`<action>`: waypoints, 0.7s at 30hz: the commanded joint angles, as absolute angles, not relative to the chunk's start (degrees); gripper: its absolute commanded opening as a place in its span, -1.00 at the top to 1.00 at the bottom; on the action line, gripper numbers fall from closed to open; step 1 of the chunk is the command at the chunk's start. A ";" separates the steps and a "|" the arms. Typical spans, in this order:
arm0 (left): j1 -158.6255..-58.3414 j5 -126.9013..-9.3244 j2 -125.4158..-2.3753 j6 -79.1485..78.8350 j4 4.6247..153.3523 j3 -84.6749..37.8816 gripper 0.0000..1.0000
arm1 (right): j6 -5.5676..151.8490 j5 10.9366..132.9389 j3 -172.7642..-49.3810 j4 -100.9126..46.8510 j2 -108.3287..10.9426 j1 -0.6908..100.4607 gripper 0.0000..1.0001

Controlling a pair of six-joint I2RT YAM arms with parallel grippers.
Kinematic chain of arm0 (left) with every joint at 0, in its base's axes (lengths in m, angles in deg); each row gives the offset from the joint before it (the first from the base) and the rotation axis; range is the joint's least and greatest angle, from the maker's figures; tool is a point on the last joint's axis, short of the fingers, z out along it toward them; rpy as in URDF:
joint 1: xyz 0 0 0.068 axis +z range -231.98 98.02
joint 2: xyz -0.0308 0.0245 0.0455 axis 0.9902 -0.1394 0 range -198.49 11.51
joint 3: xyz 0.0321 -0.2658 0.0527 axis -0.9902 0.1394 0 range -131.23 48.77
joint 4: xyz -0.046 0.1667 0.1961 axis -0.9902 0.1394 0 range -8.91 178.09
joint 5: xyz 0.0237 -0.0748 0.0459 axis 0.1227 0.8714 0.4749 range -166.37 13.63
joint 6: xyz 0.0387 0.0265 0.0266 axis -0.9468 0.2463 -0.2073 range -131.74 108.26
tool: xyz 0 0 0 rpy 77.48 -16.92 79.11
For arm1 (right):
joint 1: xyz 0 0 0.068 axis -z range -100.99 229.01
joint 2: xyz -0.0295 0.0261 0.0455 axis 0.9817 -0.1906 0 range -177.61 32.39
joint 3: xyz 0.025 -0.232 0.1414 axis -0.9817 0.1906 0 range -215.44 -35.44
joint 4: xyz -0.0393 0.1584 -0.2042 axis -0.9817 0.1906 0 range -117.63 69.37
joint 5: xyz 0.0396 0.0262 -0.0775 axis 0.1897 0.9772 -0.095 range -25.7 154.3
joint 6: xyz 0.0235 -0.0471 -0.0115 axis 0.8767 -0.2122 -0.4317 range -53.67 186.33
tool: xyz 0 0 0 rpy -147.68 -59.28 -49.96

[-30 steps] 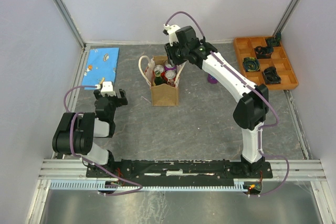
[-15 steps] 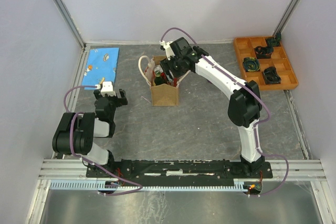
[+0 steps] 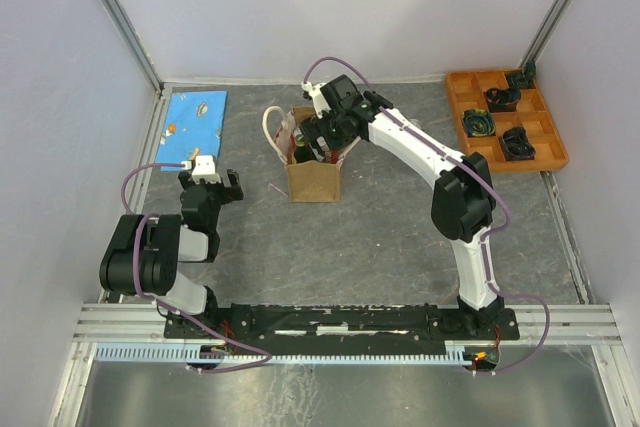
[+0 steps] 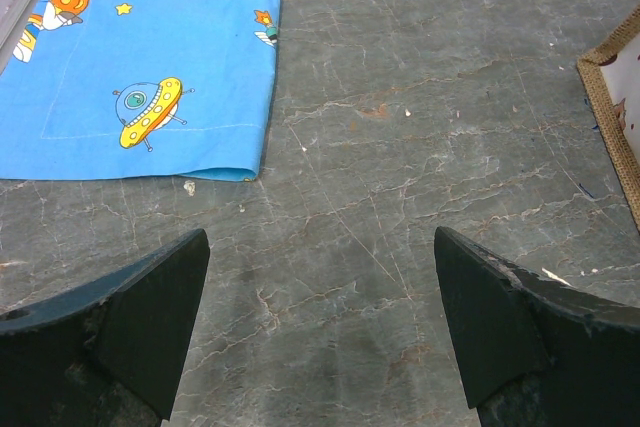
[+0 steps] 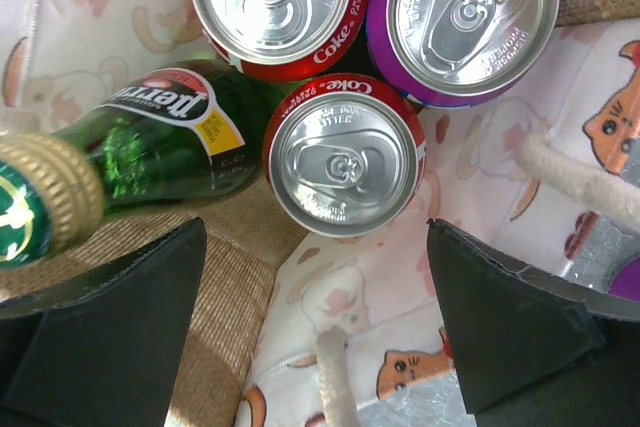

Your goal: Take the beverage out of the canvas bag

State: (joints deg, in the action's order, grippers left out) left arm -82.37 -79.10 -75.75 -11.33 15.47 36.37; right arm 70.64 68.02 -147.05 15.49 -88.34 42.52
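Note:
The canvas bag (image 3: pixel 313 175) stands upright mid-table, tan with white handles (image 5: pixel 335 377) and a pale cat-print lining (image 5: pixel 400 347). Beverages stand inside it: a red Coke can (image 5: pixel 345 154) in the middle, a second Coke can (image 5: pixel 278 2), a purple can (image 5: pixel 462 17) and a leaning green Perrier bottle (image 5: pixel 150 142). My right gripper (image 5: pixel 315 277) (image 3: pixel 318 135) hangs over the bag's mouth, open, with nothing between its fingers; the middle Coke can is just ahead of the tips. My left gripper (image 4: pixel 320 287) (image 3: pixel 208 183) is open over bare table, left of the bag.
A blue printed cloth (image 3: pixel 195 117) (image 4: pixel 150 57) lies at the back left. An orange compartment tray (image 3: pixel 545 132) with black items sits at the back right. Pale walls close the table on three sides. The bag's woven edge (image 4: pixel 610 107) shows at the left wrist view's right side.
My right gripper came down and leftward onto the bag's mouth and its jaws went from partly open to wide open. The left arm stayed still.

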 commanded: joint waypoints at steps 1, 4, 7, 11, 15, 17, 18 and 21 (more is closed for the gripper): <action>-82.34 -79.27 -75.61 -10.86 13.84 35.15 -0.99 | 70.02 65.79 -146.92 14.15 -90.33 42.31 -0.99; -82.41 -79.27 -75.61 -10.86 13.84 35.15 -0.99 | 69.87 64.83 -147.23 13.46 -91.27 42.35 -0.99; -82.42 -79.24 -75.67 -10.88 13.83 35.15 -0.99 | 69.76 63.72 -147.52 12.77 -92.31 42.33 -0.98; -82.37 -79.23 -75.59 -10.86 13.82 35.15 -0.99 | 69.65 61.90 -148.87 12.57 -93.78 42.29 -0.97; -82.36 -79.19 -75.62 -10.90 13.80 35.15 -0.99 | 69.56 61.22 -149.24 11.38 -94.70 42.36 -0.95; -82.39 -79.26 -75.67 -10.86 13.78 35.20 -0.99 | 69.58 61.21 -149.62 11.09 -95.38 42.29 -0.93; -82.39 -79.25 -75.64 -10.88 13.82 35.18 -0.99 | 69.53 61.18 -149.93 11.06 -95.71 42.29 -0.92; -82.37 -79.23 -75.62 -10.92 13.78 35.15 -0.99 | 69.53 61.26 -150.43 10.75 -96.41 42.33 -0.82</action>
State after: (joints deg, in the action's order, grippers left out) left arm -82.37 -79.10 -75.75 -11.33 15.44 36.37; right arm 69.81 62.32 -147.97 11.90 -94.85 42.37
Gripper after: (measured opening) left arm 0.992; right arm 0.942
